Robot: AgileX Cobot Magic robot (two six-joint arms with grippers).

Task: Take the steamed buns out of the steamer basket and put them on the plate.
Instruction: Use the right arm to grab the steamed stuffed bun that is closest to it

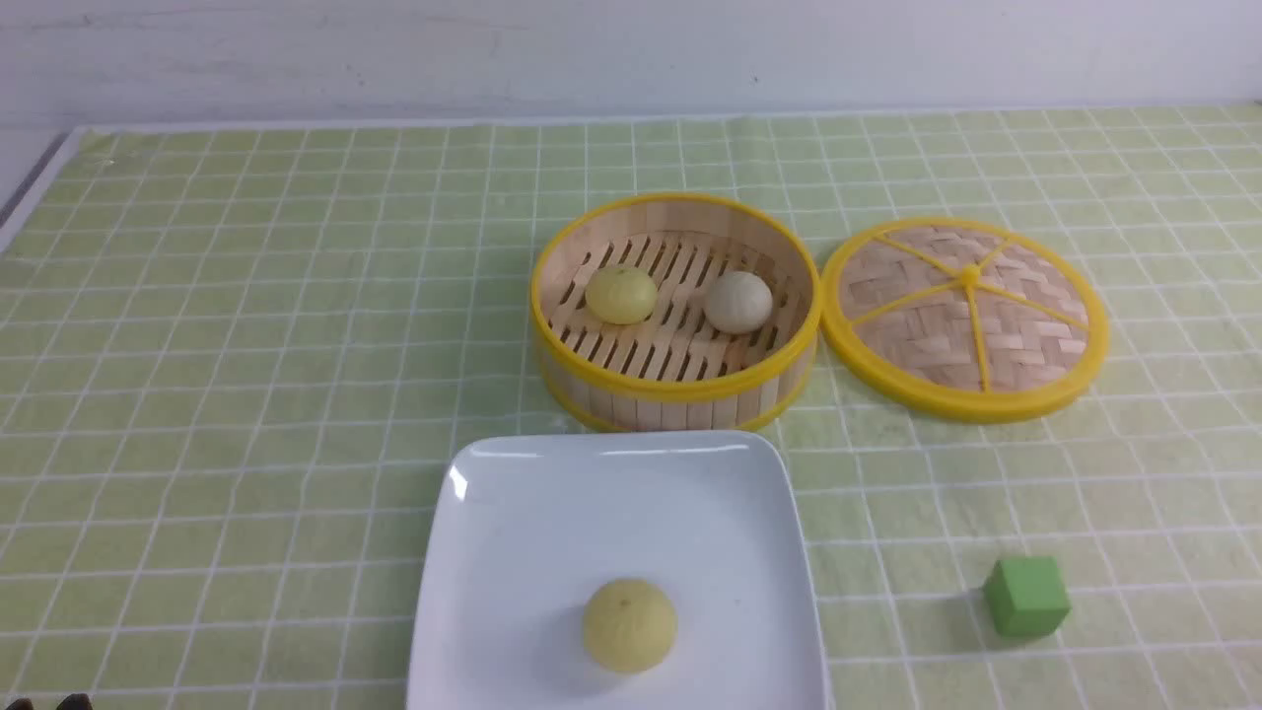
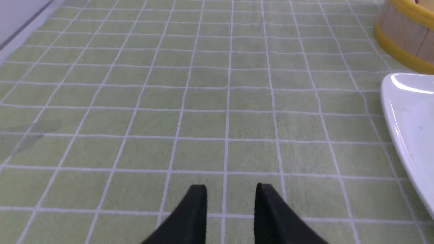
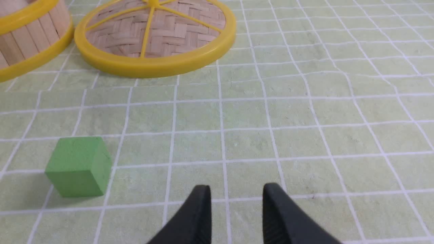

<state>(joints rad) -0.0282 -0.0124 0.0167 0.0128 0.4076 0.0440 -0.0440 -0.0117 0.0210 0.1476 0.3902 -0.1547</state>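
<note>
Checked green cloth (image 1: 266, 394) under plate (image 1: 552, 532), one yellow bun (image 1: 629, 625) placed near its front edge, both grippers (image 2: 231, 186) (image 3: 237, 186) parted

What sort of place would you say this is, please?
Probably a robot test table dressed as a dining setting: a gridded green cloth, a bamboo steamer basket and white plate, with a plain green cube nearby.

The light is soft and even. White shine sits on the plate's (image 1: 552, 532) far rim and far left corner. My left fingers (image 2: 231, 200) and right fingers (image 3: 238, 200) look dark and blurry.
</note>
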